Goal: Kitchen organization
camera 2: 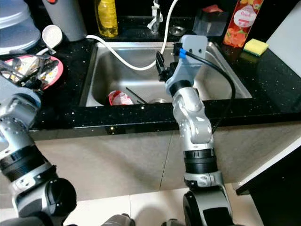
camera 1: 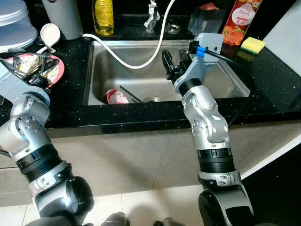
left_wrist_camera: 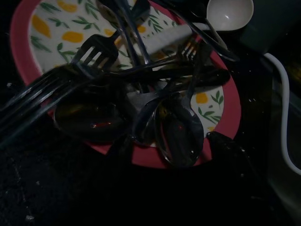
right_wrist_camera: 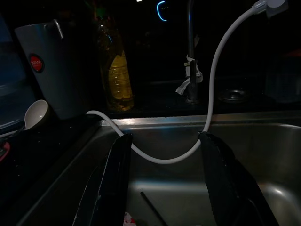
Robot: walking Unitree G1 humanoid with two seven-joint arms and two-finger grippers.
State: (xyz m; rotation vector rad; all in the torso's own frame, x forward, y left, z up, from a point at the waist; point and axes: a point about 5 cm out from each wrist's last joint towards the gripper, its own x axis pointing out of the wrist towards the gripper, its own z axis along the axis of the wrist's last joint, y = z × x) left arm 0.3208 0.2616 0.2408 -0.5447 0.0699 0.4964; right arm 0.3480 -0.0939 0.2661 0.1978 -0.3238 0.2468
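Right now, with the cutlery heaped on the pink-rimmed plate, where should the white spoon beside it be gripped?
Probably at the white spoon's handle, coming from above: its bowl lies face up on the counter, while the handle runs toward the plate under the cutlery.

The sink (camera 1: pixel 221 89) sits in the middle of the counter (camera 1: pixel 277 101), with a hose (camera 1: pixel 127 61) looping down into it. A plate (camera 1: pixel 56 70) of cutlery (left_wrist_camera: pixel 141 94) lies on the counter left of the sink, a ladle (camera 1: pixel 49 34) just behind it. A bottle (camera 1: pixel 104 16) stands behind the sink, a sponge (camera 1: pixel 253 44) at its right rear. The right gripper (camera 1: pixel 175 63) hangs over the sink, the left gripper (left_wrist_camera: pixel 169 146) over the plate
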